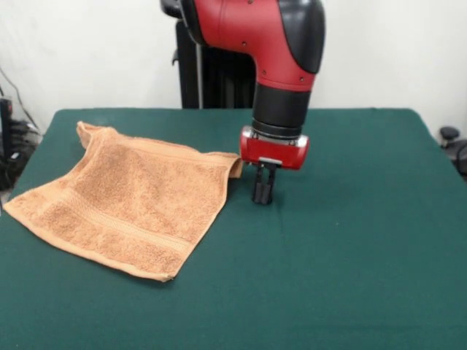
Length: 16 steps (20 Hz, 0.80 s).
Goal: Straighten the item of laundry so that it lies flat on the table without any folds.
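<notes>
1. Towel (135, 208) first: from where I stand its nearest corner points toward me, well to the left of the jaws and nearer than they are, lying flat on the table (350, 277).
2. A woven band stripe runs along the towel's near-left edge (it shows as a slightly raised line parallel to that edge), and the terry there looks smooth, with no fold I can make out.
3. The leftmost corner reaches the table's left edge, far out from the jaws.
4. Moving back, the main body of the cloth lies spread in a rough diamond, its right-hand corner ending just left of the jaws and a little higher in the picture than the fingertips.
5. That right-hand corner is curled up and over rather than flat; it sits just beside the gripper (263, 195), and I cannot tell whether it touches the red housing.
6. The gripper hangs down at a slight tilt with its dark fingers close together; they look closed, with nothing between them, and their tips are at or just above the green surface (contact is hard to judge).
7. Farther back, the towel's far corner, left of the jaws and beyond them, is rumpled and lifted off the felt.
8. Right of the jaws is bare green table.
</notes>
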Motion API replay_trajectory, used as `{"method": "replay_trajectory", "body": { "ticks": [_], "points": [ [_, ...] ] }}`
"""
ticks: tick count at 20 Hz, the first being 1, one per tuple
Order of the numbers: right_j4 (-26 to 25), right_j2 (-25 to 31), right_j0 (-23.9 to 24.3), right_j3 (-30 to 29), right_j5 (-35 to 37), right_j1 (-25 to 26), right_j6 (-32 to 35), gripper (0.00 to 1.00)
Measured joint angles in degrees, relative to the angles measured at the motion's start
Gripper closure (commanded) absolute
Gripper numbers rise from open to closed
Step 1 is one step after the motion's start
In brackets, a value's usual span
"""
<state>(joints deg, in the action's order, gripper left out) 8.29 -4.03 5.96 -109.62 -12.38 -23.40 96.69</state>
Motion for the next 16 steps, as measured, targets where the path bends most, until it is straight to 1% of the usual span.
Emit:
{"method": "replay_trajectory", "body": {
  "ticks": [9, 12, 16],
  "points": [
    [-0.1, 0.1, 0.8, -1.2, -0.7, -0.6, 0.1, 1.0],
    [-0.7, 0.1, 1.6, -3.0, 0.2, -2.2, 0.1, 1.0],
    [-1.7, 0.1, 3.5, -5.6, 4.7, -6.3, 0.1, 1.0]
  ]
}}
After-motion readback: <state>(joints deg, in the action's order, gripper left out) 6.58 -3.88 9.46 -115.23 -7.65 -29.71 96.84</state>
